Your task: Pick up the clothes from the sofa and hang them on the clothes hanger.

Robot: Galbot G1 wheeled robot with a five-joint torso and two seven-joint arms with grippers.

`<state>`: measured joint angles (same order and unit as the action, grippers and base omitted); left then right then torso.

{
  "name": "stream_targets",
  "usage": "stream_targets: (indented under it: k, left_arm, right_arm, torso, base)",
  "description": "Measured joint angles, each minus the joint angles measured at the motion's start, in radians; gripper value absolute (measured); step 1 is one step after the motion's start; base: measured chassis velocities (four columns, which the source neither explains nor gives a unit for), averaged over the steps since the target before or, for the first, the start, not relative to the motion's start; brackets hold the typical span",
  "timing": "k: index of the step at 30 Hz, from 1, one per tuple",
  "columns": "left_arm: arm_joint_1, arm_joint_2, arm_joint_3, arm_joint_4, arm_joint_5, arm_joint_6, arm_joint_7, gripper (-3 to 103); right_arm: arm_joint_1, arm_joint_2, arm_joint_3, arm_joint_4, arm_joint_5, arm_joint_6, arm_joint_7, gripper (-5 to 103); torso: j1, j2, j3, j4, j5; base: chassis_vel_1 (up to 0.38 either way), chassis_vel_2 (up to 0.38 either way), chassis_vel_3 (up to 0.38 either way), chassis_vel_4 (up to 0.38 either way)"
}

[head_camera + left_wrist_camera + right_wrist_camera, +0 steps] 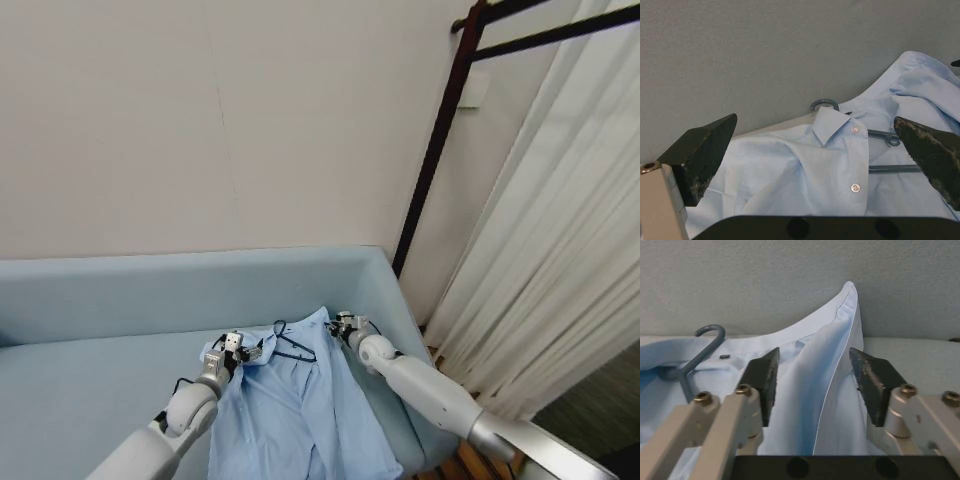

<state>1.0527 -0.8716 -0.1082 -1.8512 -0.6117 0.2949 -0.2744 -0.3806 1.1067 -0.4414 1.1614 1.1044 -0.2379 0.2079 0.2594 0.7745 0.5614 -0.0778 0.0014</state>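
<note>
We face a pale blue sofa [100,300] against a plain wall, with a dark clothes rack [437,140] and a white curtain [560,250] to the right. The light blue shirt [300,420] lies at the seat's right end. Its near hem is cut off, and cloth partly hides the blue-grey hanger [293,346] in its collar. Our left gripper [815,120] hangs open over the collar. Our right gripper [815,351] stands open astride a raised shoulder fold near the sofa's right edge. Open seat stretches left.

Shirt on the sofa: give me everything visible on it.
Light-blue button-up shirt, thin woven-looking cloth, white buttons, pointed collar. Lies rumpled on the sofa seat's right end, a grey-blue hanger inside it, hook out at the neck. Open left tool straddles its collar; open right tool straddles a raised fold.
</note>
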Motion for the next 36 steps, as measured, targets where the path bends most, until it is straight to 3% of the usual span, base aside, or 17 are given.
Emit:
stream_targets:
  k: [1, 5, 7, 8, 13, 14, 16, 19, 22, 25, 29, 30, 36]
  left_arm:
    - [0.000, 0.000, 0.000, 0.000, 0.000, 0.000, 0.000, 100]
    - [-0.004, 0.005, 0.001, -0.003, 0.000, 0.001, 0.000, 100]
    - [-0.006, 0.006, 0.001, -0.003, 0.000, 0.001, 0.000, 100]
    - [-0.009, 0.006, 0.001, -0.003, -0.003, 0.001, 0.000, 100]
    - [-0.019, 0.006, 0.002, 0.001, -0.009, -0.002, 0.001, 100]
    - [-0.022, 0.006, 0.003, 0.007, -0.006, 0.003, 0.001, 100]
    - [-0.024, 0.006, 0.004, 0.013, -0.002, 0.008, -0.001, 100]
    - [-0.028, 0.005, 0.005, 0.024, 0.003, 0.011, -0.001, 100]
    - [-0.031, 0.005, 0.005, 0.026, 0.003, 0.012, -0.002, 100]
    - [-0.038, 0.005, 0.006, 0.027, 0.002, 0.014, -0.003, 100]
    - [-0.038, 0.005, 0.006, 0.027, 0.002, 0.014, -0.004, 100]
    - [-0.037, 0.002, 0.006, 0.027, 0.001, 0.014, -0.005, 100]
    - [-0.034, 0.002, 0.005, 0.029, 0.001, 0.014, -0.006, 100]
  right_arm:
    - [0.005, 0.008, 0.000, -0.014, 0.000, 0.000, -0.002, 48]
    - [0.045, 0.061, -0.006, -0.162, -0.021, 0.014, -0.040, 70]
    - [0.049, 0.067, -0.007, -0.186, -0.027, 0.017, -0.047, 70]
    - [0.052, 0.075, -0.007, -0.215, -0.034, 0.023, -0.056, 76]
    - [0.054, 0.090, -0.008, -0.257, -0.043, 0.033, -0.070, 62]
    - [0.053, 0.092, -0.010, -0.257, -0.043, 0.033, -0.073, 51]
    - [0.051, 0.092, -0.012, -0.255, -0.043, 0.033, -0.074, 51]
    - [0.049, 0.093, -0.018, -0.241, -0.034, 0.026, -0.074, 35]
    - [0.046, 0.095, -0.021, -0.239, -0.031, 0.021, -0.074, 30]
    - [0.034, 0.098, -0.023, -0.237, -0.031, 0.014, -0.076, 14]
    - [0.025, 0.098, -0.023, -0.234, -0.034, 0.011, -0.077, 11]
    - [0.018, 0.098, -0.023, -0.234, -0.043, 0.018, -0.078, 1]
    - [0.008, 0.067, -0.011, -0.145, -0.029, 0.024, -0.062, 0]
  torso:
    - [0.000, 0.000, 0.000, 0.0000, -0.0001]
    - [0.000, 0.000, 0.000, 0.0000, 0.0000]
    - [0.000, 0.000, 0.000, 0.0000, 0.0000]
    - [0.000, 0.000, 0.000, -0.0003, 0.0000]
    - [0.000, 0.000, 0.000, -0.0003, 0.0001]
    - [0.000, 0.000, 0.000, -0.0003, 0.0000]
    - [0.000, 0.000, 0.000, -0.0003, 0.0000]
    - [0.000, 0.000, 0.000, 0.0000, -0.0001]
    - [0.000, 0.000, 0.000, 0.0001, 0.0000]
    - [0.000, 0.000, 0.000, -0.0001, 0.0000]
    - [0.000, 0.000, 0.000, -0.0002, 0.0001]
    - [0.000, 0.000, 0.000, -0.0001, 0.0000]
    - [0.000, 0.000, 0.000, -0.0001, 0.0000]
  base:
    - [0.000, 0.000, 0.000, 0.000]
    - [0.000, 0.000, 0.000, 0.000]
    - [0.000, 0.000, 0.000, 0.000]
    - [0.000, 0.000, 0.000, 0.000]
    - [0.000, 0.000, 0.000, 0.000]
    - [0.000, 0.000, 0.000, 0.000]
    - [0.000, 0.000, 0.000, 0.000]
    - [0.000, 0.000, 0.000, 0.000]
    - [0.000, 0.000, 0.000, 0.000]
    - [0.000, 0.000, 0.000, 0.000]
    - [0.000, 0.000, 0.000, 0.000]
    - [0.000, 0.000, 0.000, 0.000]
    - [0.000, 0.000, 0.000, 0.000]
